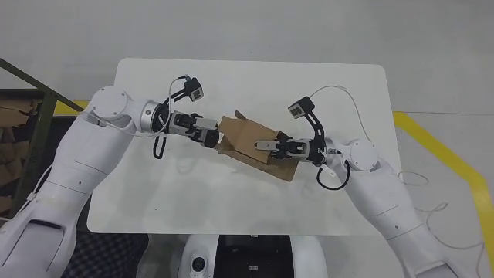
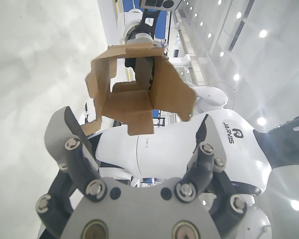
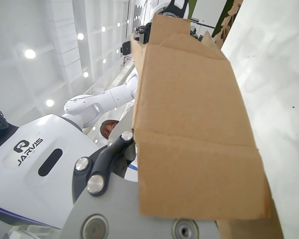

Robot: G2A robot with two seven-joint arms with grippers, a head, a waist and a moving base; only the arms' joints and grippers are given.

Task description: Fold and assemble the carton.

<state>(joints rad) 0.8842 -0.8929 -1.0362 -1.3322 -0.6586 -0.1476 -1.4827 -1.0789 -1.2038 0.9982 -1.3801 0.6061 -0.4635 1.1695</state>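
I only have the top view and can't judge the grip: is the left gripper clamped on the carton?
Observer: No. The left wrist view shows the left gripper with jaws wide open, closed on nothing; the carton sits just ahead.
Operator: Is the carton flat?
Observer: No, it is opened into a hollow sleeve with loose end flaps.
Operator: And the right gripper?
Observer: In the right wrist view a carton panel covers part of the right gripper; it is shut, pinching the carton's edge.
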